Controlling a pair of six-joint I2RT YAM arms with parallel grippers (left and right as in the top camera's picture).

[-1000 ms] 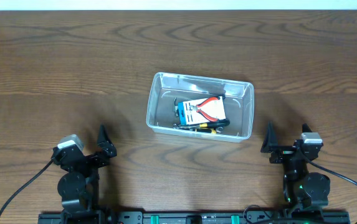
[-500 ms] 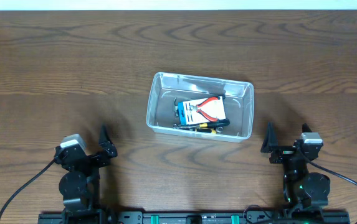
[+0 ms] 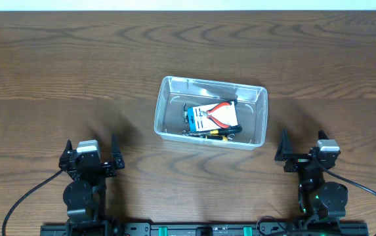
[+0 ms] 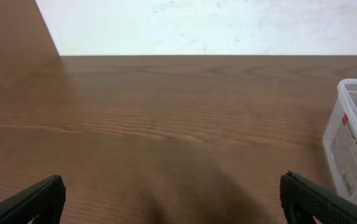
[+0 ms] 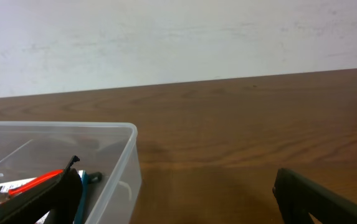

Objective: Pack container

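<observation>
Clear plastic container (image 3: 173, 105) resting mid wooden surface (image 3: 56, 65), red-handled pliers (image 3: 222, 108) atop a blue-and-white box (image 3: 193, 120) inside it, left pincer (image 3: 90, 148) spread wide and empty by the near edge, right pincer (image 3: 301, 144) likewise, both apart from the container

We see a table (image 3: 56, 59) of dark brown wood with wavy grain. The container (image 3: 163, 111) is clear plastic, and its label (image 4: 347, 149) is whitish with a red mark. Inside, the box (image 3: 196, 119) is blue and white, the pliers (image 3: 222, 113) have red handles, and a tool (image 3: 217, 133) shows yellow and black. The left end effector (image 3: 90, 145) and right end effector (image 3: 301, 141) are black. The wall (image 4: 228, 25) is white.
</observation>
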